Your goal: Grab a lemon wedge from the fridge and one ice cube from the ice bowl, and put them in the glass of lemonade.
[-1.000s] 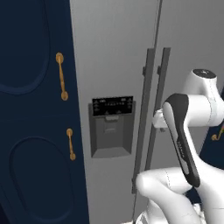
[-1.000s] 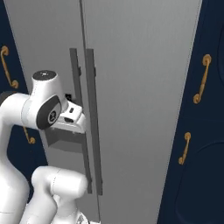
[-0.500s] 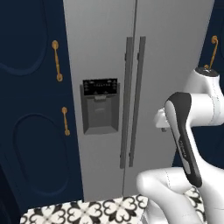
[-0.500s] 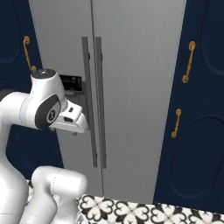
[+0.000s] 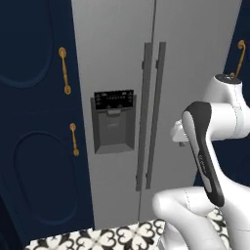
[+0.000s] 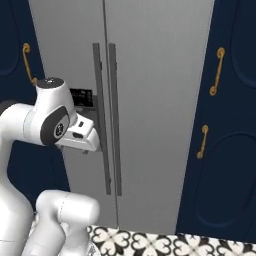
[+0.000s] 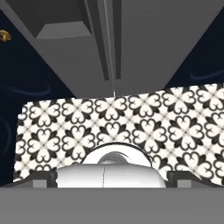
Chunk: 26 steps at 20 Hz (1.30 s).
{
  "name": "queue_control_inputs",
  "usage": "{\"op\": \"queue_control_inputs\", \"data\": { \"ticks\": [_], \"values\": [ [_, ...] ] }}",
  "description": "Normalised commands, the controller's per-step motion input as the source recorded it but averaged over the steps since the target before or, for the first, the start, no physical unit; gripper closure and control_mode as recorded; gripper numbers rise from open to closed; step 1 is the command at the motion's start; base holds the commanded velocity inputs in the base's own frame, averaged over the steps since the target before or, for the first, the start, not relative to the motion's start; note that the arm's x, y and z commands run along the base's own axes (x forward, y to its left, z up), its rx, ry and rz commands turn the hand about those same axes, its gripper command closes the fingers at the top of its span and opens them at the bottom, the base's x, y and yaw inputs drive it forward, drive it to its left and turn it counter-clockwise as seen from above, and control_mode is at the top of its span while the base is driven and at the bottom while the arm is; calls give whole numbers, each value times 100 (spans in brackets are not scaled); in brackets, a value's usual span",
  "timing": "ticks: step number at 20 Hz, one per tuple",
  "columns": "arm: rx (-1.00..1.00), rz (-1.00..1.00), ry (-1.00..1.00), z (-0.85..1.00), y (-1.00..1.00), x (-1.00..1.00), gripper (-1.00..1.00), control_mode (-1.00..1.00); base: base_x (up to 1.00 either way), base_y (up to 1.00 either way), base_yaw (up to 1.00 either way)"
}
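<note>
Navy cabinets point(image 5: 34, 146) flank the fridge point(image 6: 160, 60) ahead of me, both doors closed, handles point(image 5: 151, 112) side by side. Patterned floor tiles point(image 7: 131, 122) lie below. My end effector point(image 6: 82, 136) stands open, holding nothing, out in front of the fridge.

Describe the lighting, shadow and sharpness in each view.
Left base view: even, flat light on the tall light-grey fridge, no glare, soft edges. Right base view: the same flat light; its long vertical handles cast faint shadows. Hand view: the patterned black-and-white floor tiles look sharp, and the fridge looks darker from below.
</note>
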Motion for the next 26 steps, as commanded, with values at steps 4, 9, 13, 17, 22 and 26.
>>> {"op": "queue_control_inputs", "data": {
  "ticks": [4,9,13,17,22,26],
  "values": [
    [0,0,0,0,0,0,-100,100,-18,0,-11],
    [0,0,0,0,0,0,-100,100,-35,-3,0],
    [0,0,0,0,0,0,-100,100,-38,-10,0],
    [0,0,0,0,0,0,-100,100,-7,-1,2],
    [0,0,0,0,0,0,-100,100,9,-2,9],
    [0,0,0,0,0,0,-100,100,14,-9,10]
  ]
}}
